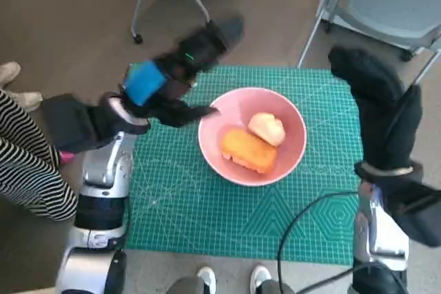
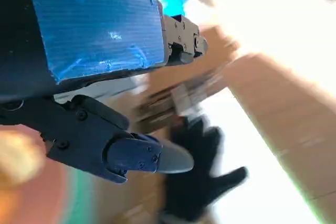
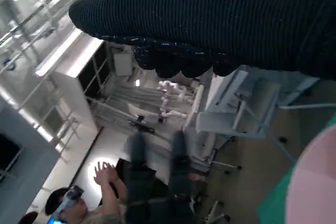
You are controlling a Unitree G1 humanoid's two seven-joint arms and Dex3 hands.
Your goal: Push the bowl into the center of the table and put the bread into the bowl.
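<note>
Left hand (image 1: pixel 165 84) hovers beside bowl (image 1: pixel 293 156) rim, mid-table.

Even indoor light, heavy motion blur
The left hand (image 1: pixel 169 84) smears in the head view; its wrist view is streaked and overexposed white at one side.

Pink bowl (image 1: pixel 252 135) sits mid-mat w/ bread (image 1: pixel 249 150) + a pale roll (image 1: pixel 267 128) inside. Left hand (image 1: pixel 167 80) hangs over its far-left rim, blocking that side. Right hand (image 1: pixel 375 91) is off the mat's right edge, apart from bowl. Near side of green mat (image 1: pixel 207 218) is bare: open approach.
</note>
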